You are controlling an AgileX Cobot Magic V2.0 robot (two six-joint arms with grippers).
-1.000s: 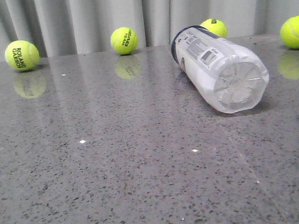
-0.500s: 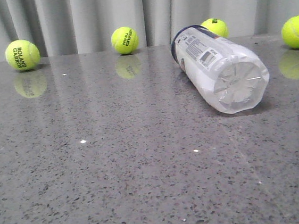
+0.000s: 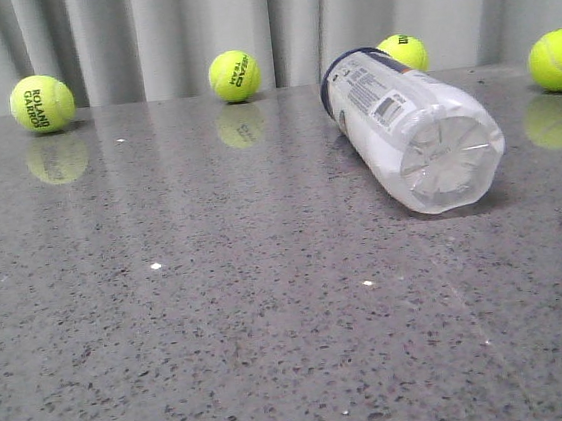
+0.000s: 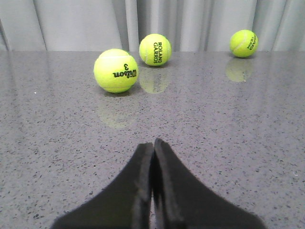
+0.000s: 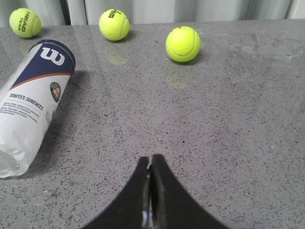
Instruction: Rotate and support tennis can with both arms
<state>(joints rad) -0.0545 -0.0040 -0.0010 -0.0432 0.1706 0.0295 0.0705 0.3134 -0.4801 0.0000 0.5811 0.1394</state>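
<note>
In the front view, the tennis can (image 3: 408, 127) is seen lying on its side on the grey speckled table (image 3: 221, 307), right of centre; its clear moulded base is turned toward the camera and its navy rim toward the pale curtain (image 3: 142, 34) at the back; the barcode label faces upward; four tennis balls are set along the far edge, one marked Roland Garros (image 3: 41, 103) at far left, one marked Head Team (image 3: 234, 75) near the middle, one (image 3: 403, 52) partly hidden just behind the can's far end, and one (image 3: 558, 60) at far right; no arm is visible here.

In the left wrist view, the left gripper (image 4: 153, 145) is shown with its two black fingers pressed together, nothing held between them, above bare tabletop; a ball marked Wilson 3 (image 4: 116, 70) lies ahead of it, the Roland Garros ball (image 4: 155, 49) just behind that one, and the Head Team ball (image 4: 244, 43) well apart to the side; the can is not seen in this view.

In the right wrist view, the right gripper (image 5: 150, 162) is likewise closed on nothing, its fingers meeting at the tips; the can (image 5: 33, 102) lies well apart from it, the navy band with the white W and the round green-red logo facing up; three balls are seen beyond, near the curtain.
</note>
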